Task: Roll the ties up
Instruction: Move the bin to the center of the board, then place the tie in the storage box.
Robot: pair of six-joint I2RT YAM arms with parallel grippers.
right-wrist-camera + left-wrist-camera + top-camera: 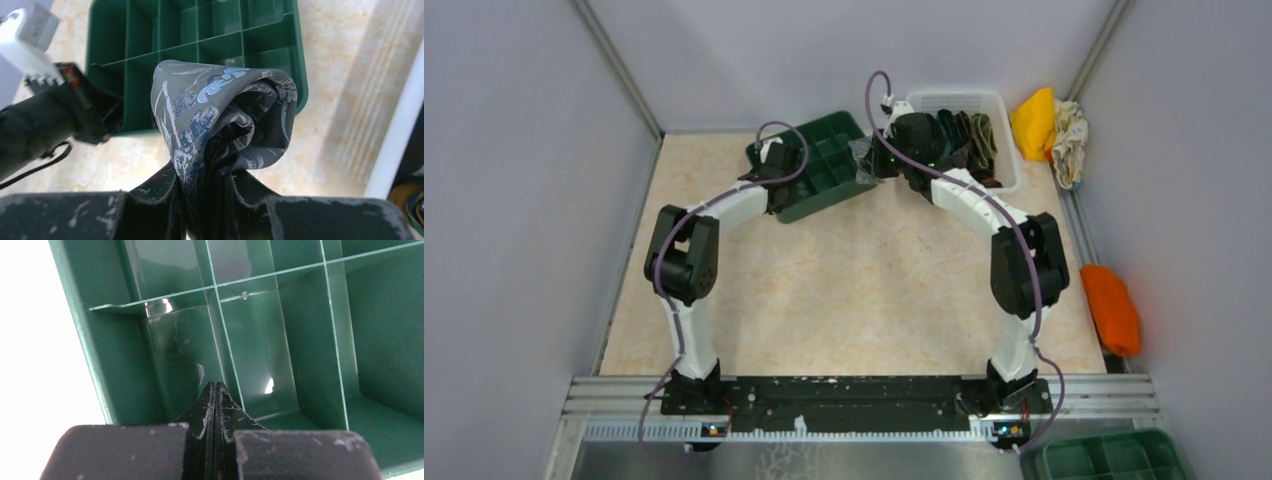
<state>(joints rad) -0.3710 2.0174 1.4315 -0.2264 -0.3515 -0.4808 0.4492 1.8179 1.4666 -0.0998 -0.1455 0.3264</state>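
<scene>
1. Looking like a robotics lab test cell: plain grey panel walls (pixel 524 150) are boxing in a marble-patterned bench (pixel 844 300).
2. Left arm (pixel 686 262) and right arm (pixel 1024 265) are sitting bolted at an aluminium rail (pixel 1104 400) on the near edge.
3. Metal frame posts (pixel 619 65) are running up the corners.

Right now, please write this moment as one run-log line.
left gripper: shut, over green tray | right gripper: shut on grey tie, near the tray

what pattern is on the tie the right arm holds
Grey tie with pale blue floral print; clearest in the right wrist view.
</scene>
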